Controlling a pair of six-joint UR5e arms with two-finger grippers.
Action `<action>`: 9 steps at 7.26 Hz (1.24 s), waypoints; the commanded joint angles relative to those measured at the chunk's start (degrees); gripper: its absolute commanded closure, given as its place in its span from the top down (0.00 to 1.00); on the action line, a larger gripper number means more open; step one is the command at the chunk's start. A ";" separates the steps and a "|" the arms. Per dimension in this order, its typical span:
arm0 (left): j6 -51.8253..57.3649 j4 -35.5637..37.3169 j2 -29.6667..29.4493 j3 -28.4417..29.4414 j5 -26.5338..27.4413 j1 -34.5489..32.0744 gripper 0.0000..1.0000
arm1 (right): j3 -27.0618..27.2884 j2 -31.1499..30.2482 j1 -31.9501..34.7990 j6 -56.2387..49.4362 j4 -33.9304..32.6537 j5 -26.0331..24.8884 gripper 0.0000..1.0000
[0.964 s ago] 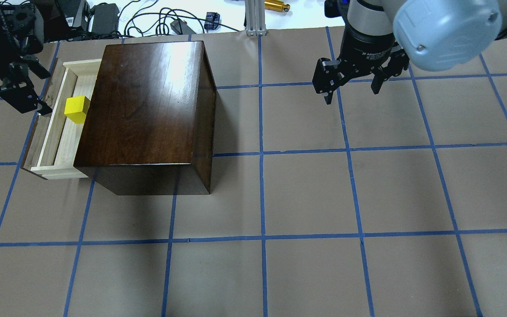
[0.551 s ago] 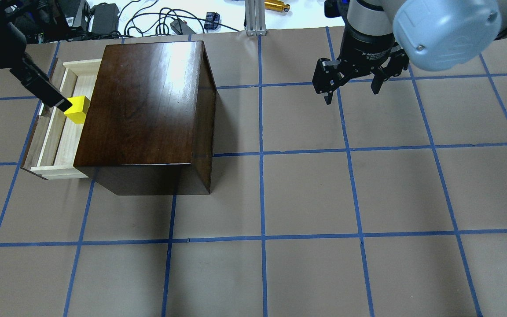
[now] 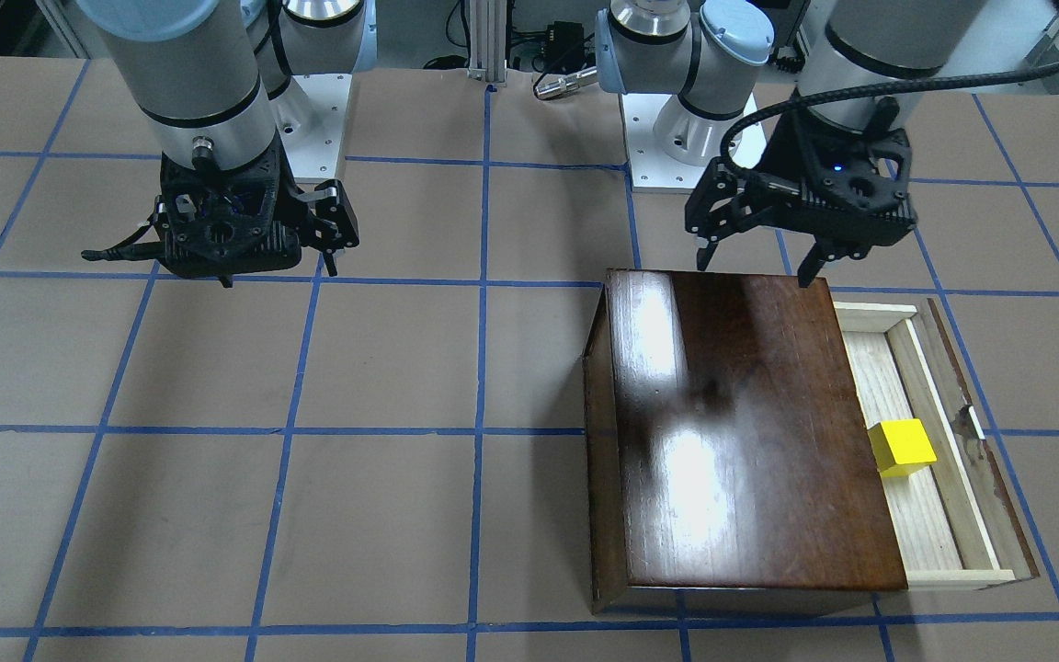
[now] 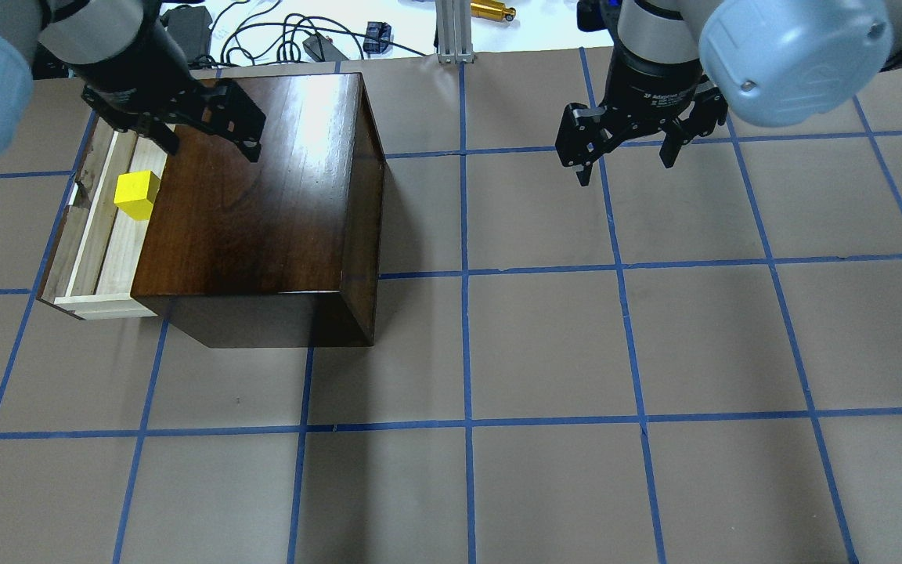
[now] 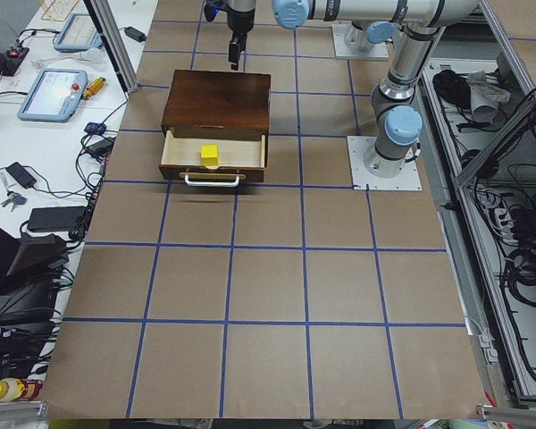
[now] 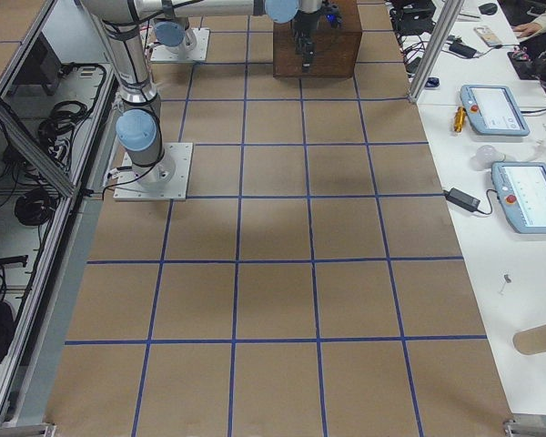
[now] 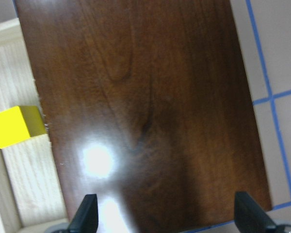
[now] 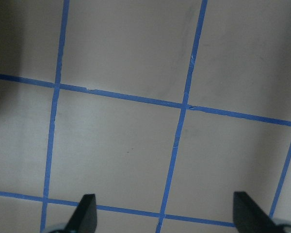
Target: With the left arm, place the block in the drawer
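The yellow block [image 4: 136, 194] lies on the pale floor of the open drawer [image 4: 124, 254], which sticks out of the left side of the dark-brown box [image 4: 255, 188]. In the front-facing view the block [image 3: 902, 447] rests against the box side in the drawer [image 3: 923, 526]. My left gripper [image 4: 208, 145] is open and empty, hovering above the box top near its far edge, apart from the block. In the left wrist view its fingertips [image 7: 85, 216] frame the box top, with the block [image 7: 17, 126] at the left. My right gripper [image 4: 625, 160] is open and empty over bare table.
Cables and power bricks [image 4: 185, 23] lie beyond the table's far edge, beside an aluminium post [image 4: 451, 31] and a gold cylinder [image 4: 492, 10]. The drawer's metal handle [image 5: 213, 180] faces the robot's left end of the table. Blue tape lines grid the brown tabletop.
My left gripper has moved from beside the drawer front and the block to above the box top's far edge. The block stays in the drawer. The right arm has not moved.
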 commanded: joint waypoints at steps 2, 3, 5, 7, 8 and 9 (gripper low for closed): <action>-9.13 0.18 -0.27 0.05 0.20 -3.67 1.00 | 0.00 0.00 0.00 -0.07 0.00 -0.02 1.00; -9.22 0.01 -0.09 0.05 0.29 -3.67 1.00 | 0.00 0.00 0.00 0.01 0.00 -0.02 1.00; -9.13 -0.44 0.78 -0.30 0.29 -3.67 1.00 | 0.00 0.00 0.00 -0.07 0.00 -0.02 1.00; -9.13 -0.52 1.31 -0.65 0.37 -3.67 1.00 | 0.00 0.00 0.00 0.01 0.00 -0.02 1.00; -9.04 -0.70 1.40 -0.48 0.38 -3.67 1.00 | 0.00 0.00 0.00 0.01 0.00 -0.02 1.00; -8.95 -0.70 1.40 -0.39 0.29 -3.41 1.00 | 0.00 0.00 0.00 0.01 0.00 -0.02 1.00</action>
